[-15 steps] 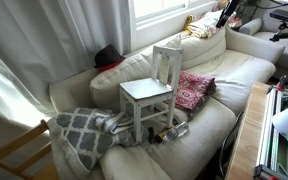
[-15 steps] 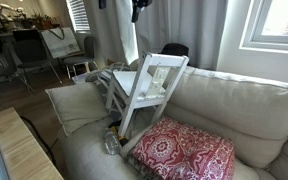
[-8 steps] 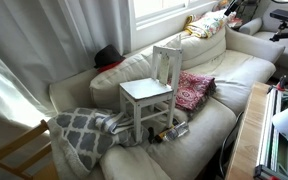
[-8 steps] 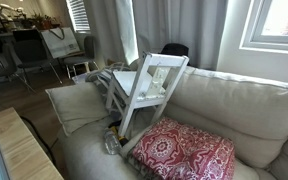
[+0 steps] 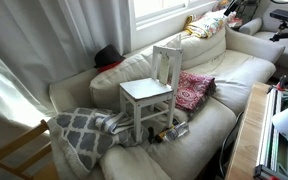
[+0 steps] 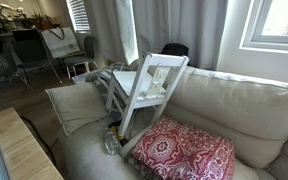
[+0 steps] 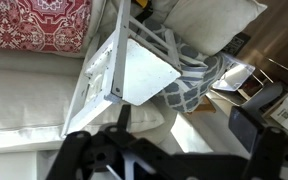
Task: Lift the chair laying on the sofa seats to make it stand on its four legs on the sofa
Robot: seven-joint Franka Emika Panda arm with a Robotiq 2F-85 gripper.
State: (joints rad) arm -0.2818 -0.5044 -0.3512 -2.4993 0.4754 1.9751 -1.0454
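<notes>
Cream sofa (image 5: 234,70) carries, from left, a grey patterned blanket (image 5: 84,135), the white chair (image 5: 152,90) standing legs-down on the seat cushions, and a red cushion (image 5: 194,90). The wrist view shows the gripper (image 7: 184,128), jaws wide open, empty.

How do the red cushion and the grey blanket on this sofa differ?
The cushion is red with a fine ornate print; the blanket is grey with a white lattice. The cushion is plump and squarish; the blanket lies crumpled. Cushion and blanket sit on opposite sides of the chair. Both are patterned fabric resting on the sofa.
</notes>
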